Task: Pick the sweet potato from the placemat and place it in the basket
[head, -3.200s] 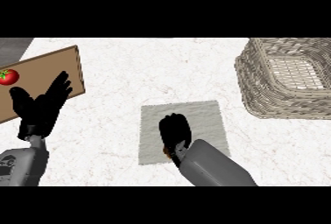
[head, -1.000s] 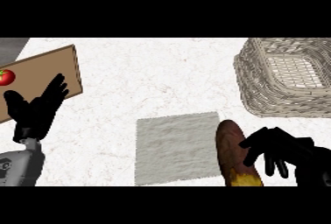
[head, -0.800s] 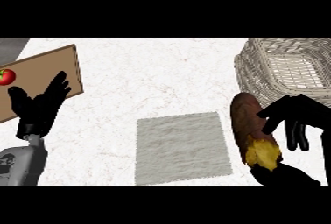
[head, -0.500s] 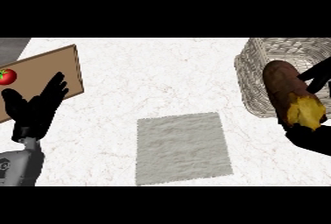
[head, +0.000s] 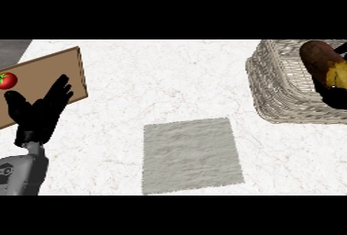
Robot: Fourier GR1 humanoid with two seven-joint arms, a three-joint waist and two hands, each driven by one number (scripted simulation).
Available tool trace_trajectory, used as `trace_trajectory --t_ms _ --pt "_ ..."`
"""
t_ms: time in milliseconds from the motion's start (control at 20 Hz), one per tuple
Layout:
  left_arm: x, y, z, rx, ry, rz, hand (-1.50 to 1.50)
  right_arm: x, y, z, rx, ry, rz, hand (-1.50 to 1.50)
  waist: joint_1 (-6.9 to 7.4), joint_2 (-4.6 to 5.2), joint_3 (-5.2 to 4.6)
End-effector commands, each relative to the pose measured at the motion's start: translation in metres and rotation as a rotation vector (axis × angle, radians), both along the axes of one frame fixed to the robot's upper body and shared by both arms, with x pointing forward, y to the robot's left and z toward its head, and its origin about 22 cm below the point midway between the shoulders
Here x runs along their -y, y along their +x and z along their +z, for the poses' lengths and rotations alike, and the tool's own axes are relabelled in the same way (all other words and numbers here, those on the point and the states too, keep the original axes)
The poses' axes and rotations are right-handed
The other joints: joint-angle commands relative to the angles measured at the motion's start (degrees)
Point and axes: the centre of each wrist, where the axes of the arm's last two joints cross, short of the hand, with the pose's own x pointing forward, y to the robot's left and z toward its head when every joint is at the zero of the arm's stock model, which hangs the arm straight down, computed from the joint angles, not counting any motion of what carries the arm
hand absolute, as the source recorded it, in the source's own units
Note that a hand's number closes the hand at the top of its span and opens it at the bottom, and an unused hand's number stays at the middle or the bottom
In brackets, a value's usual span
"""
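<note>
The sweet potato (head: pixel 317 57), brown with a yellow end, hangs over the inside of the wicker basket (head: pixel 281 94) at the far right. My right hand (head: pixel 333 95) is mostly cut off by the view's right edge; the part that shows is curled round the potato from below. The grey placemat (head: pixel 192 153) lies bare in the middle of the counter. At the left, my left hand (head: pixel 39 111) rests open with its fingers up.
A wooden cutting board (head: pixel 51 75) lies at the far left with a red tomato (head: pixel 7 81) on it, partly behind my left hand. White marble counter stretches between the board, the placemat and the basket.
My right hand lifted the sweet potato off the placemat and carried it right and away, from the mat to over the basket. The left hand stayed put.
</note>
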Motion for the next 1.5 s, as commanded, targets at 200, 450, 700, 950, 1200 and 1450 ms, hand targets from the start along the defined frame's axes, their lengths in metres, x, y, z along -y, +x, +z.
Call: trace_trajectory --t_ms 200,450,700,950,1200,1450 --pt "-0.001 -0.002 -0.003 -0.002 -0.002 -0.005 0.0 0.035 0.025 -0.047 -0.012 0.06 0.011 1.5 -0.11 -0.05 -0.01" --pt "-0.001 -0.003 0.003 0.0 0.015 -0.017 0.0 0.06 0.045 -0.057 0.043 0.118 -0.239 1.5 0.2 0.1 0.02" --pt "0.008 0.002 -0.01 0.027 0.007 -0.005 0.0 0.07 0.077 -0.075 -0.037 0.105 -0.171 -1.5 0.13 0.04 -0.01" --pt "0.018 0.006 -0.007 -0.002 0.003 -0.005 0.0 0.079 0.085 -0.081 0.017 0.128 -0.061 -1.5 0.06 0.04 0.0" --pt "0.002 0.004 0.006 0.0 0.006 0.002 0.0 0.092 0.087 -0.059 0.068 0.293 -0.113 -1.5 -0.01 -0.09 0.0" --pt "-0.004 0.003 -0.001 -0.004 0.02 -0.002 0.0 0.143 0.078 -0.029 0.147 0.593 -0.219 -1.5 -0.07 -0.01 0.03"
